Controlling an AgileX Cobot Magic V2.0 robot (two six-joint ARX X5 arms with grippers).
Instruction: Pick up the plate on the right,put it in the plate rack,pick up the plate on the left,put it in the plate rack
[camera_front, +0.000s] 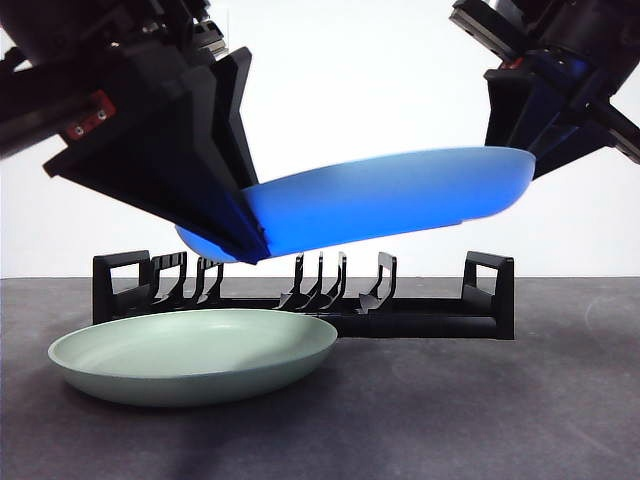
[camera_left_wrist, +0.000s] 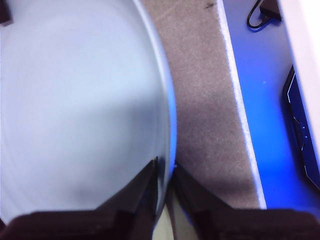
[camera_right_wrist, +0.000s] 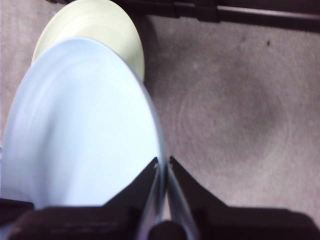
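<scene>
Both the left gripper (camera_left_wrist: 165, 172) and the right gripper (camera_right_wrist: 163, 162) are clamping their jaws on the blue plate's (camera_front: 400, 195) rim, holding it above the slot-vacant plate rack (camera_front: 420, 315), while the green plate (camera_front: 190, 355) is lying on the surface (camera_front: 480, 410).

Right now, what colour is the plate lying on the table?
Pale green plate; the front view shows it best.

Front view: low, at tabletop height, facing level across the table (camera_front: 560, 420); the plate rack (camera_front: 300, 300) stands behind the green plate, mid-frame. Left wrist view: looks down close along its jaws onto the blue plate (camera_left_wrist: 75, 110). Right wrist view: likewise, from the opposite rim. All three share that plate.
</scene>
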